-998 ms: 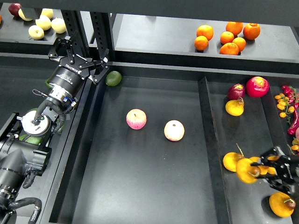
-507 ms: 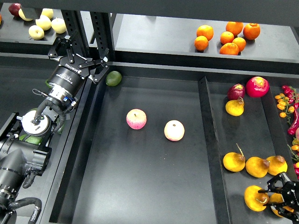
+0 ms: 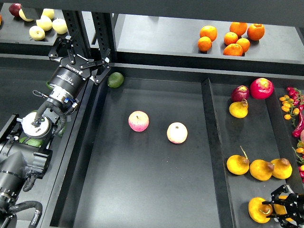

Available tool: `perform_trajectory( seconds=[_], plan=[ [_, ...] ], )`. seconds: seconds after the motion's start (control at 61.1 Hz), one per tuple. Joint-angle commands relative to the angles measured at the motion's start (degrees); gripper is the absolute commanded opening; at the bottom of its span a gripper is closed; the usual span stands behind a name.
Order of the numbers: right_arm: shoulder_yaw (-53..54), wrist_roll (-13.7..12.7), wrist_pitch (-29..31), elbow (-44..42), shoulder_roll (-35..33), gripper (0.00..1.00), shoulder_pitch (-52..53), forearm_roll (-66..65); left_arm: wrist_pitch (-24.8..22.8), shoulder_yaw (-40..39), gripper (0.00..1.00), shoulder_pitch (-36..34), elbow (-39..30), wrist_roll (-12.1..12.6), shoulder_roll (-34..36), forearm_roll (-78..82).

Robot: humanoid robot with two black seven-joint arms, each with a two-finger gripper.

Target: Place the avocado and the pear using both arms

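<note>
A dark green avocado [image 3: 115, 79] lies in the far left corner of the middle tray [image 3: 142, 190]. My left gripper [image 3: 80, 53] is open and empty, just left of the avocado and apart from it. Several yellow-orange pears lie in the right tray: two [image 3: 259, 210] at the front, a row of three [image 3: 261, 169] behind it, and one [image 3: 238, 109] further back. My right gripper [image 3: 284, 209] is low at the bottom right corner, at the front pears. Bits of orange show through its fingers. I cannot tell whether they grip anything.
Two pink-yellow apples [image 3: 138, 120] [image 3: 176, 132] lie mid-tray. Oranges [image 3: 231, 36] sit on the back shelf and pale apples [image 3: 46, 23] on the left shelf. Red fruits [image 3: 261, 87] and small peppers [image 3: 290, 107] are at the right. A lighter green fruit [image 3: 33, 141] lies under my left arm.
My right gripper has moved from over the row of pears down towards the bottom right corner. Two pears now lie at the front of the right tray. My left arm has not moved.
</note>
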Motion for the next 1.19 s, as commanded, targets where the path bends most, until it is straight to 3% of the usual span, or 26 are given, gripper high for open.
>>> perform_trajectory(
  seconds=[0.0,0.18,0.229,0.245,0.278,0.883,1.031,1.178],
  plan=[
    [0.17,0.0,0.0,-0.99,0.33,0.43,-0.08,-0.03,0.0,0.0,1.0,0.08,0.01,0.0,0.0,0.0],
    [1.92,0.0,0.0,-0.82,0.24,0.71,-0.6,-0.03,0.0,0.0,1.0,0.09,0.01,-0.09,0.0,0.0],
    [2.97,0.0,0.0,-0.64,0.24,0.82,-0.69,-0.03,0.0,0.0,1.0,0.09,0.01,-0.09,0.0,0.0],
    [3.94,0.0,0.0,-0.47,0.24,0.95,-0.69,-0.03,0.0,0.0,1.0,0.09,0.01,-0.09,0.0,0.0],
    [4.3,0.0,0.0,-0.38,0.15,0.99,-0.69,0.06,0.0,0.0,1.0,0.09,0.01,-0.09,0.0,0.0],
    [14.93,0.0,0.0,7.97,-4.42,1.0,-0.69,13.5,0.0,-0.09,1.0,0.79,0.36,-0.09,0.0,0.0],
    [19.58,0.0,0.0,8.06,-3.28,1.0,-0.69,14.03,0.0,-0.09,1.0,0.79,0.45,-0.09,0.0,0.0],
    [27.49,0.0,0.0,6.48,3.57,1.0,-0.95,13.86,0.0,-0.09,1.0,0.88,0.01,-0.18,0.0,0.0]
  ],
)
